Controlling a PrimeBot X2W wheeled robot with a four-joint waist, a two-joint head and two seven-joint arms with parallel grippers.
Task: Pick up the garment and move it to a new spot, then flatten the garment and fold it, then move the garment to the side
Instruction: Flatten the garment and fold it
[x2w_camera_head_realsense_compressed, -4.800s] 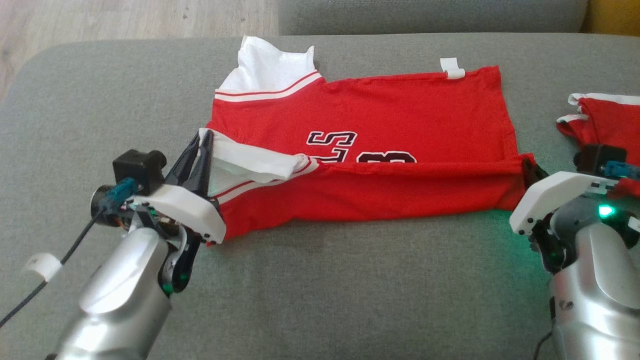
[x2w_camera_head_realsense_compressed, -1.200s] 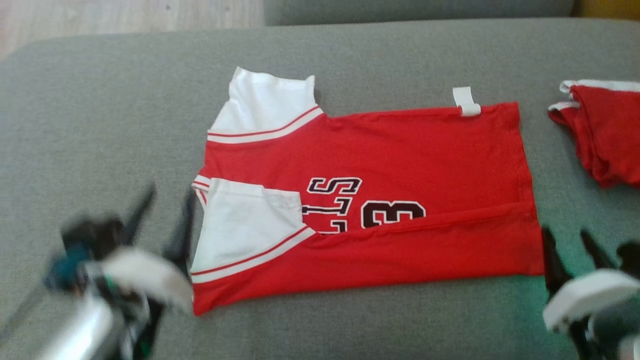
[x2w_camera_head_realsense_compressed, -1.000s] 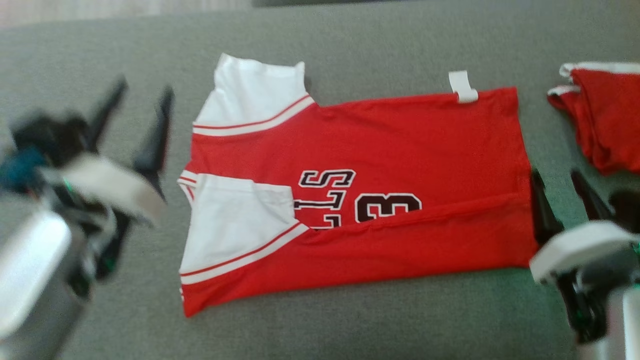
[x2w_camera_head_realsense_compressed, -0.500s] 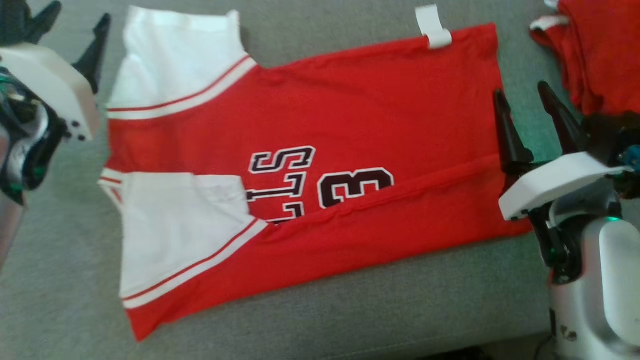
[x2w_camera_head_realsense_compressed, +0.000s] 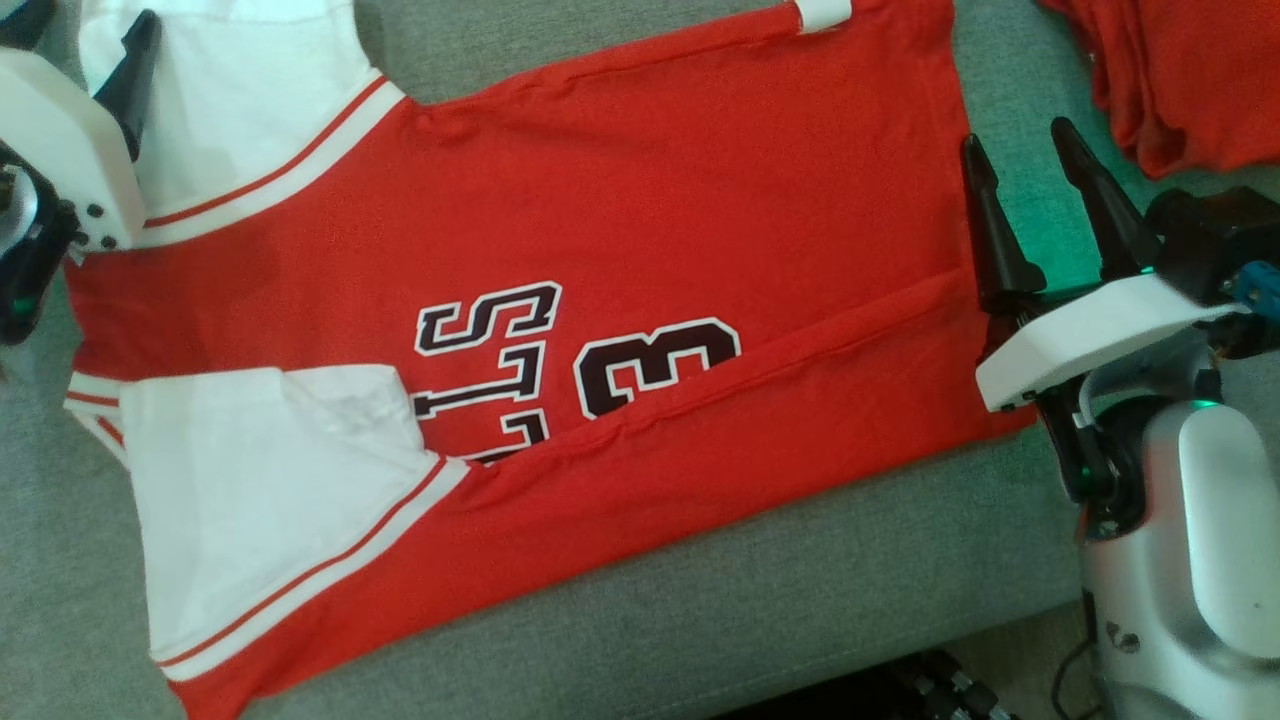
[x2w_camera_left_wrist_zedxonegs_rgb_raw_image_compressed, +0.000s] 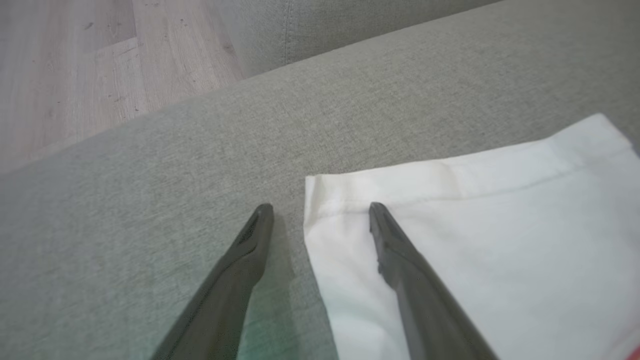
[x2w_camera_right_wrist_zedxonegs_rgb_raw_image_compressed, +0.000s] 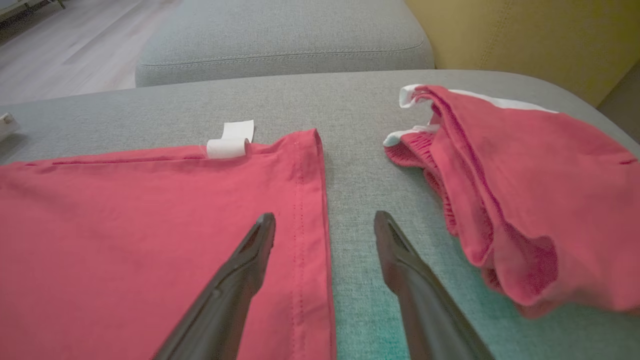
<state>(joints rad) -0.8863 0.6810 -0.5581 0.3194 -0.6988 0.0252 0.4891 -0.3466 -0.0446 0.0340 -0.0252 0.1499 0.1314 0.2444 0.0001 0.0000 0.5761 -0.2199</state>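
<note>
Garment (x2w_camera_head_realsense_compressed: 700, 200) lies flat (near edge folded over) on grey cushion (x2w_camera_head_realsense_compressed: 800, 600).

Grey fabric sofa seat (x2w_camera_head_realsense_compressed: 800, 600) spans the lower frame. Pale wood floor (x2w_camera_left_wrist_zedxonegs_rgb_raw_image_compressed: 75, 75) lies at the left wrist view's upper left, and a yellow panel (x2w_camera_right_wrist_zedxonegs_rgb_raw_image_compressed: 525, 35) at the right wrist view's upper right.

Looks like a home, living rm most likely. Everything sits on a grey fabric sofa seat (x2w_camera_head_realsense_compressed: 720, 620): soft woven upholstery w/ a rounded edge. Behind it, another grey cushion (x2w_camera_right_wrist_zedxonegs_rgb_raw_image_compressed: 280, 40) w/ a stitched seam. Pale wood-look plank floor (x2w_camera_left_wrist_zedxonegs_rgb_raw_image_compressed: 75, 75) beyond the seat's edge. Mustard-yellow surface (x2w_camera_right_wrist_zedxonegs_rgb_raw_image_compressed: 525, 40) at the far right, fabric-looking. And it's laundry on the seat: a red jersey (x2w_camera_head_realsense_compressed: 650, 180) w/ white sleeves spread flat, and a second red garment (x2w_camera_right_wrist_zedxonegs_rgb_raw_image_compressed: 525, 200) bunched near it. Household stuff all round.
</note>
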